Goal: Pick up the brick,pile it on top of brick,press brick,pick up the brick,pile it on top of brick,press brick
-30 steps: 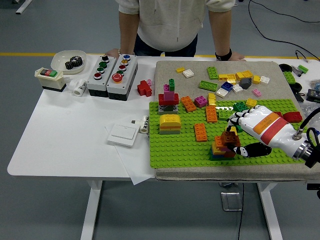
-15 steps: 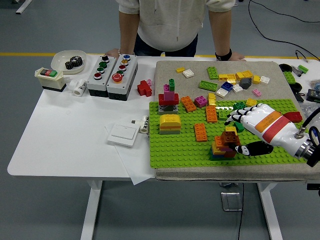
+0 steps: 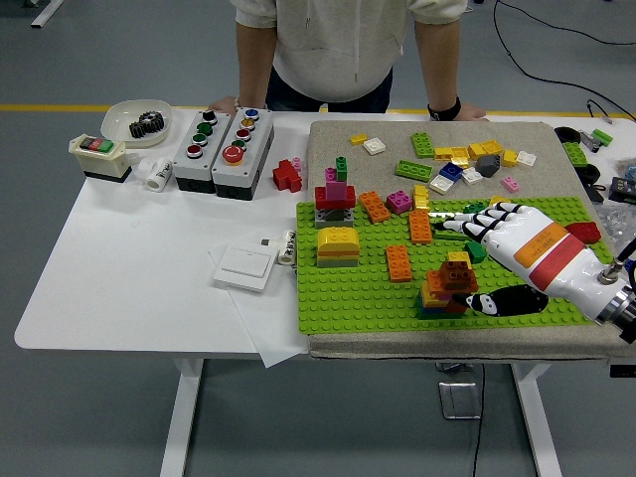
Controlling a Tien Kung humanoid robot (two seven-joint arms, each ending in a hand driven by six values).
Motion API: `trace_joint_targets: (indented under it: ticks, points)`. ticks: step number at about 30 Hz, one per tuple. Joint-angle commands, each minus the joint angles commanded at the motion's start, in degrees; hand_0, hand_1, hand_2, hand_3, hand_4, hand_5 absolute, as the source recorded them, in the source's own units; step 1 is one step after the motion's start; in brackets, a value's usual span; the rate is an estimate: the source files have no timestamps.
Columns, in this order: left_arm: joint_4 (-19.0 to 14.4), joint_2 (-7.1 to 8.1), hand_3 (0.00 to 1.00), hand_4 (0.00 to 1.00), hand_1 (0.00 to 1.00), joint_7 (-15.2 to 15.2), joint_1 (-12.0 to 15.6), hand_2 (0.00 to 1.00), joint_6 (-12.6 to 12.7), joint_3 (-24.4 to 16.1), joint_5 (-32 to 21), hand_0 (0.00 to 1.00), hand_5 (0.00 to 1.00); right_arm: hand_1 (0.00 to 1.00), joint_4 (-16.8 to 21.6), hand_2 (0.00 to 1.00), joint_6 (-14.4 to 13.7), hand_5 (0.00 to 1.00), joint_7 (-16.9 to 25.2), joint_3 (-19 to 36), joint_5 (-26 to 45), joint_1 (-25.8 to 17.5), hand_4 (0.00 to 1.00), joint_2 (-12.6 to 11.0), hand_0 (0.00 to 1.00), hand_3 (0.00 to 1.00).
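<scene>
Brick stack [image 3: 449,286]: orange, yellow and brown pieces, standing upright on the green baseplate [image 3: 348,298] near its front edge. Right hand [image 3: 517,248]: just right of the stack, fingers spread and holding nothing, thumb low beside the stack's base. Single orange brick [image 3: 398,262]: on the baseplate, left of the stack. Person [image 3: 338,40]: standing behind the counter [image 3: 129,268], beyond the stack.

The robot hand [image 3: 497,260] is covering part of the green baseplate [image 3: 358,298] at about 3 o'clock, and its wrist is running off the picture's right edge. The person [image 3: 338,50] at 12 o'clock is being cut off above the chest. Things at the tabletop's [image 3: 129,258] far right edge are being cropped and staying too small to identify.
</scene>
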Motion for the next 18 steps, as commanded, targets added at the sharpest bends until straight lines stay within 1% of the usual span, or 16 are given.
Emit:
trace_joint_targets:
  ticks: [2,5,6,11,12,18]
  points:
    - [0.0,-0.01,0.589,0.654,0.788,0.0,0.0,0.788,0.0,-0.1,0.1,0.797,0.678,0.665,0.0,0.730,-1.0,0.463,1.3,0.3,0.7,-0.7,0.832,-0.1,0.649,0.663]
    - [0.0,-0.02,0.589,0.654,0.788,0.1,0.0,0.788,-0.1,-0.1,0.2,0.797,0.678,0.665,0.1,0.730,-1.3,0.463,2.0,0.6,1.1,-1.3,0.832,-0.2,0.649,0.663]
    - [0.0,-0.03,0.589,0.654,0.789,0.1,0.0,0.788,-0.1,-0.1,0.2,0.797,0.676,0.654,0.2,0.717,-1.3,0.467,2.1,0.8,1.2,-1.5,0.826,-0.2,0.640,0.629]
    - [0.0,-0.05,0.589,0.654,0.789,0.1,-0.1,0.788,-0.1,-0.1,0.2,0.797,0.676,0.654,0.5,0.717,-0.6,0.467,2.3,1.2,1.3,-2.3,0.826,-0.4,0.640,0.629]
    - [-0.1,-0.04,0.589,0.654,0.790,0.1,-0.1,0.788,-0.2,-0.1,0.2,0.797,0.677,0.647,0.7,0.712,-0.4,0.465,2.3,1.2,1.3,-2.6,0.822,-0.6,0.640,0.611]
    - [-0.1,-0.09,0.590,0.654,0.790,0.1,-0.1,0.788,-0.2,-0.2,0.4,0.797,0.678,0.640,1.3,0.706,-0.2,0.467,2.4,1.2,1.3,-3.6,0.822,-0.8,0.636,0.608]
